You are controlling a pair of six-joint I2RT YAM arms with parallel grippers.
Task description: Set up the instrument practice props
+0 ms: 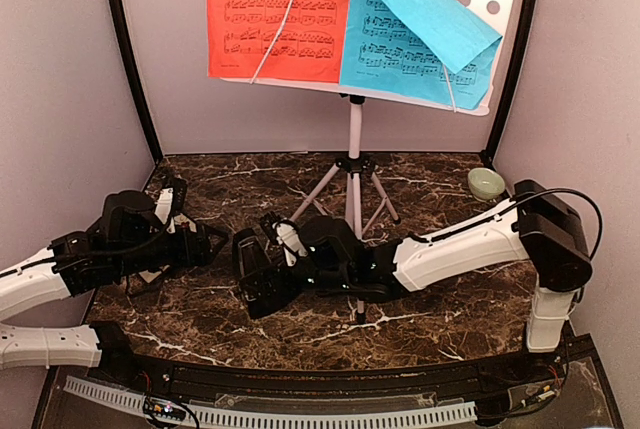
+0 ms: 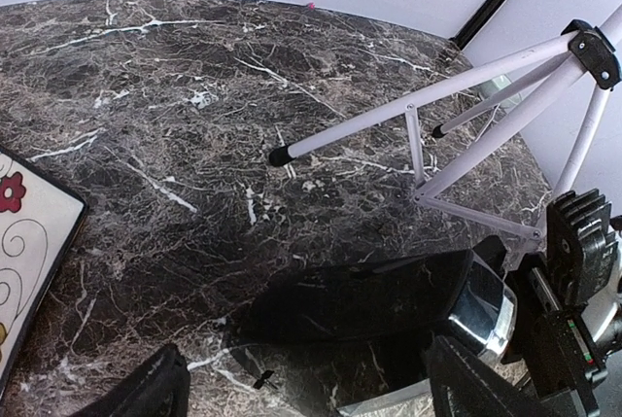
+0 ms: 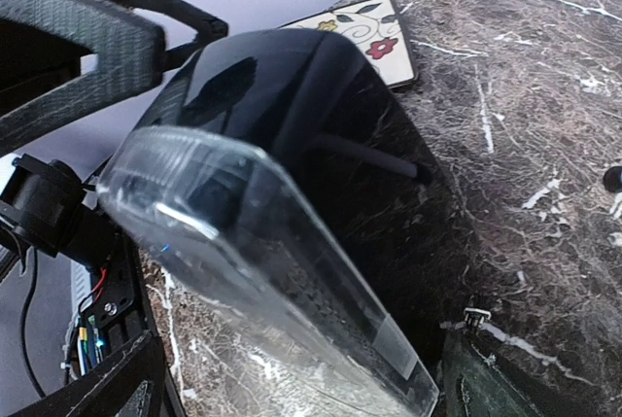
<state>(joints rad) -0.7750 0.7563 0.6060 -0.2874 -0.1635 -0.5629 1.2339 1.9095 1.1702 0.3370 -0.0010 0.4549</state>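
my right hand (image 1: 258, 274) is spread wide around the black metronome (image 3: 292, 145), holding it above the table (image 2: 194, 145), and my left hand (image 2: 311, 388), also spread, holds nothing.

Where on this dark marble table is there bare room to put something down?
Bare: the back left corner, between the wall and the white tripod music stand; the front right strip, between the right arm and the table edge. Crowded: the middle, around the black pyramid-shaped metronome.

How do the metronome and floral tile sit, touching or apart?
Apart. The left wrist view shows bare marble table between the floral tile and the black metronome.
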